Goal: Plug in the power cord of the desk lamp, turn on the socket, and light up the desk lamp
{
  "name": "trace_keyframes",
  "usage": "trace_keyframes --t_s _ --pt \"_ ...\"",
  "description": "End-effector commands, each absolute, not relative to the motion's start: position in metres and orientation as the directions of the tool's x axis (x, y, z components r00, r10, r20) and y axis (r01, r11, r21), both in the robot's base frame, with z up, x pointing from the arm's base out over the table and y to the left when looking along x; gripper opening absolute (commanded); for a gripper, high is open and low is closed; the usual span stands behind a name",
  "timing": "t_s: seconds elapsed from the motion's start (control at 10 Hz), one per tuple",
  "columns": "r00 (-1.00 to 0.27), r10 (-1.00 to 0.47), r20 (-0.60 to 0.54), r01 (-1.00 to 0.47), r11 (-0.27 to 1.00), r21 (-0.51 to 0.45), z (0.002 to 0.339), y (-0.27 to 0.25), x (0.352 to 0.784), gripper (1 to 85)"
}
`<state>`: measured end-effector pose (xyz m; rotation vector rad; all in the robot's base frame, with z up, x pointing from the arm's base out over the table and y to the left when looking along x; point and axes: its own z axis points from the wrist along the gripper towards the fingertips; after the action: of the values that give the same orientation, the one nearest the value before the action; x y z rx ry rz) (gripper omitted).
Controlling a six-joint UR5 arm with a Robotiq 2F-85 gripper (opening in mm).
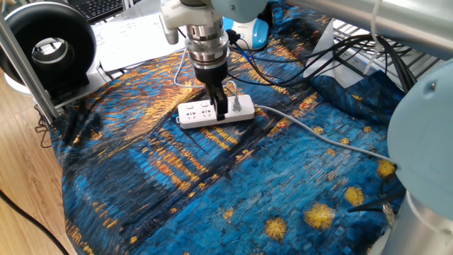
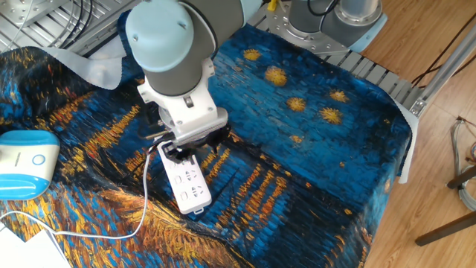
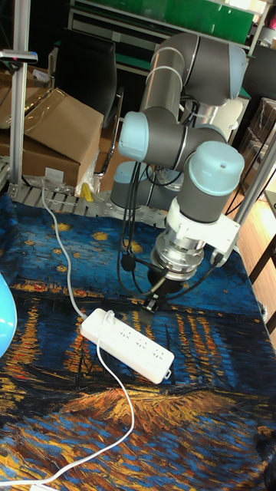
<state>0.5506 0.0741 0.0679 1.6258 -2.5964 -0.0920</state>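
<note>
The black two-finger gripper [image 1: 220, 108] points down onto the middle of the white oblong power strip [image 1: 212, 113]; whether its fingers are apart or together cannot be determined. The strip lies flat on the blue-and-orange painted cloth [image 1: 233, 191]. A thin white power cord [image 3: 115, 406] trails across the cloth from the strip. The light-blue rounded desk lamp base [image 2: 26, 164] sits well apart.

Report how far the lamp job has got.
Done, it seems: the power cord looks plugged into the end outlet of the socket. In hand: the hand is down over the socket's middle. Left: switching the socket on and lighting the desk lamp, which shows no glow.
</note>
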Motion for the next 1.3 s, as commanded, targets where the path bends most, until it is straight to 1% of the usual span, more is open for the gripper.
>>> trace_keyframes --t_s 0.0,0.2,0.3,0.4,0.5,0.7,0.9,1.0,1.2 --pt "-0.486 -0.874 -0.018 -0.871 0.482 0.092 0.07 0.087 0.557 49.3" --pt "-0.514 -0.858 -0.019 -0.855 0.51 0.093 0.07 0.088 0.558 43.0" --pt "-0.549 -0.835 -0.027 -0.834 0.545 0.09 0.07 0.09 0.56 31.7" --pt "-0.608 -0.794 0.002 -0.793 0.607 0.058 0.069 0.08 0.564 5.3" --pt "-0.638 -0.77 -0.002 -0.769 0.638 0.03 0.068 0.076 0.57 1.3" --pt "-0.665 -0.742 -0.08 -0.747 0.66 0.086 0.07 0.101 0.573 1.3" --pt "-0.657 -0.751 -0.068 -0.754 0.654 0.07 0.07 0.096 0.574 1.3" --pt "-0.651 -0.756 -0.06 -0.759 0.648 0.065 0.075 0.092 0.577 1.3" --pt "-0.622 -0.783 -0.023 -0.783 0.621 0.029 0.098 0.068 0.592 1.3"
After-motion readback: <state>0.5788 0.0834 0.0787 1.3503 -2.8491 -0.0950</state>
